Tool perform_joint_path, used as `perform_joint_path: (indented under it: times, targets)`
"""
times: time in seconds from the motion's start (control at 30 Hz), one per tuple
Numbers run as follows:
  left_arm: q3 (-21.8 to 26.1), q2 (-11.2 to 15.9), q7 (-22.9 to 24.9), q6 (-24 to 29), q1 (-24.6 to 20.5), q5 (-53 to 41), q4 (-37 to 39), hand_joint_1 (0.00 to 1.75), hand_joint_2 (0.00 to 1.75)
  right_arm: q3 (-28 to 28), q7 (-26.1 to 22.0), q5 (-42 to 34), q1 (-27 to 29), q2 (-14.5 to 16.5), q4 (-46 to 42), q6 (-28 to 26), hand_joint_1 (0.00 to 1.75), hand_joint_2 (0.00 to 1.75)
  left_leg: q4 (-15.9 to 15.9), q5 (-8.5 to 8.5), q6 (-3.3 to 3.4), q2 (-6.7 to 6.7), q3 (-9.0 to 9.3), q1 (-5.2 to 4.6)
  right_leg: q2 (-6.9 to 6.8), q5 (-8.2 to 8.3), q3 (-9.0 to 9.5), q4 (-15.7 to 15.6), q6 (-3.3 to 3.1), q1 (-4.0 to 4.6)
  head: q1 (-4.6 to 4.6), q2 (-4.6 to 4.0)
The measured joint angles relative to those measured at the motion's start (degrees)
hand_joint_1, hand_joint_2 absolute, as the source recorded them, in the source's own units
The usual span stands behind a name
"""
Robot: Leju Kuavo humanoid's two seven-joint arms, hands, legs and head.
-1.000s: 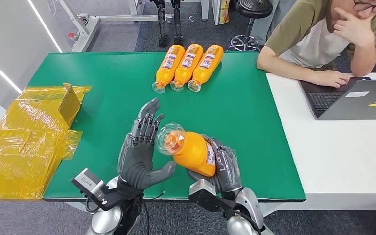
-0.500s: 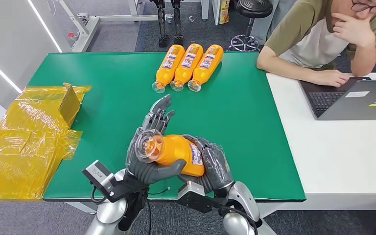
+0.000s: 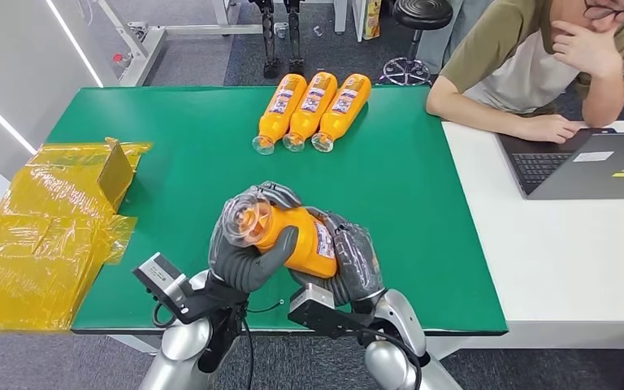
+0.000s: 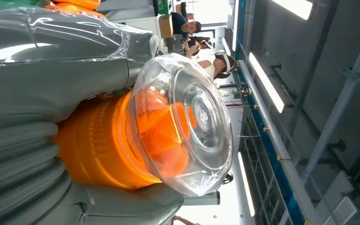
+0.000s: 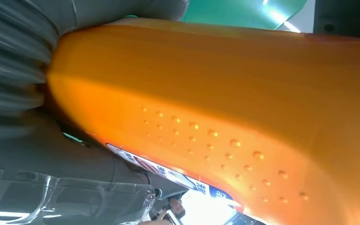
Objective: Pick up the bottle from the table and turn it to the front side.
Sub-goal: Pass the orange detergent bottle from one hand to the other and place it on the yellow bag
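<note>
Orange bottle [image 3: 296,238] held clear of green table [image 3: 171,162], clear cap toward robot's left. Gripped at neck by left hand [image 3: 248,252], at body by right hand [image 3: 351,260]. Three more bottles [image 3: 313,110] lying side by side at far edge.

orange bottle [image 3: 292,236], green table [image 3: 406,187]

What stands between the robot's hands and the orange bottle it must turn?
Nothing visible does. The left hand grips the bottle near its clear cap, and the right hand holds its body, above the green table.
</note>
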Motion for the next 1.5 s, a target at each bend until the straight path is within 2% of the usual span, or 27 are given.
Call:
perform_joint_path:
  times: [0.03,0.07,0.23,0.33,0.5,0.67,0.73,0.87,1.03,1.17,1.27,1.37,1.5]
  targets:
    - [0.2,-0.1,0.0,0.3,0.0,0.0,0.0,1.75,1.75,0.0,0.0,0.0,0.0,0.1,0.1,0.1,0.05,1.75,0.0,0.00,0.00,0.00,0.00,0.00,0.00,0.00,0.00,0.0,0.00,0.00,0.01,0.00]
    - [0.3,-0.2,0.1,0.7,0.0,0.1,0.0,1.75,1.75,0.0,0.0,0.0,0.0,0.2,0.2,0.0,0.00,1.75,0.0,0.00,0.00,0.00,0.00,0.00,0.00,0.00,0.00,0.0,0.00,0.00,0.00,0.00]
    - [1.3,-0.8,0.4,3.6,0.0,0.3,0.0,1.75,1.75,-0.1,-0.8,0.1,0.5,0.6,0.6,-1.4,0.00,1.75,0.0,0.00,0.00,0.00,0.00,0.00,0.00,-0.01,-0.01,0.0,0.00,0.00,-0.01,0.00]
    - [1.7,-0.9,0.2,7.4,0.2,-0.6,0.0,1.75,1.75,-0.4,-1.5,-0.4,1.9,0.9,0.3,-4.0,0.00,1.75,0.0,0.00,0.00,-0.01,0.00,0.00,0.00,-0.02,-0.01,0.0,0.00,0.00,0.00,0.00]
    - [2.8,-0.9,-0.6,18.4,0.4,-5.3,0.0,1.75,1.75,-2.3,-4.2,-3.2,7.1,1.2,-2.8,-10.5,0.00,1.75,0.0,-0.06,-0.03,-0.01,0.00,0.00,-0.01,-0.04,-0.01,0.0,0.00,0.00,0.01,0.00]
    - [4.1,-0.5,1.0,28.1,0.3,-12.8,-0.1,1.75,1.75,-3.6,-5.8,-5.4,11.1,1.3,-5.9,-13.0,0.00,1.75,0.0,-0.07,-0.03,0.00,0.00,0.00,0.00,-0.05,-0.01,0.0,-0.01,0.00,0.01,0.00]
    - [4.8,0.0,3.3,31.4,0.3,-18.2,-0.8,1.75,1.75,-4.0,-6.3,-6.6,12.1,1.3,-7.0,-13.9,0.00,1.75,0.0,-0.07,-0.03,0.00,-0.01,0.01,0.00,-0.05,-0.01,0.0,-0.01,0.00,0.01,0.00]
    - [7.7,2.6,15.7,38.7,0.5,-47.4,-4.2,1.75,1.75,-4.1,-7.0,-8.2,14.3,1.3,-9.1,-16.1,0.00,1.75,0.0,-0.07,-0.03,0.03,0.02,0.02,0.03,-0.05,0.00,0.0,-0.02,0.01,0.01,0.00]
    - [10.9,7.7,24.4,39.3,0.1,-64.9,-4.7,1.75,1.75,-4.1,-6.7,-6.9,16.7,1.3,-11.0,-16.8,0.00,1.75,0.0,-0.06,-0.04,0.06,0.02,0.03,0.06,-0.06,-0.03,0.0,-0.04,0.02,0.00,0.00]
    - [12.5,12.9,28.4,35.4,-2.0,-75.5,-3.8,1.75,1.75,-4.1,-6.0,-6.3,17.7,1.7,-12.6,-16.1,0.00,1.75,0.0,-0.04,-0.07,0.07,0.03,0.03,0.06,-0.07,-0.03,0.0,-0.05,0.02,0.00,0.00]
    - [12.7,16.9,28.0,31.4,-5.3,-77.5,-0.4,1.75,1.75,-4.3,-6.2,-6.5,17.9,1.9,-13.3,-15.2,0.00,1.75,0.0,0.01,-0.13,0.06,0.04,0.03,0.06,-0.05,-0.03,0.0,-0.06,0.02,0.01,0.00]
    - [12.2,20.3,25.8,28.7,-10.3,-77.4,5.8,1.75,1.75,-4.6,-6.5,-6.6,17.9,2.2,-13.4,-14.7,0.00,1.75,0.0,0.06,-0.16,0.06,0.05,0.03,0.06,-0.01,-0.04,0.0,-0.09,0.02,0.01,0.00]
    - [9.1,23.0,22.0,24.1,-19.2,-77.2,19.4,1.75,1.75,-4.7,-7.0,-7.1,17.8,2.6,-13.5,-14.7,0.00,1.75,0.0,0.12,-0.16,0.07,0.06,0.03,0.06,0.05,-0.04,0.1,-0.14,0.02,0.02,0.00]
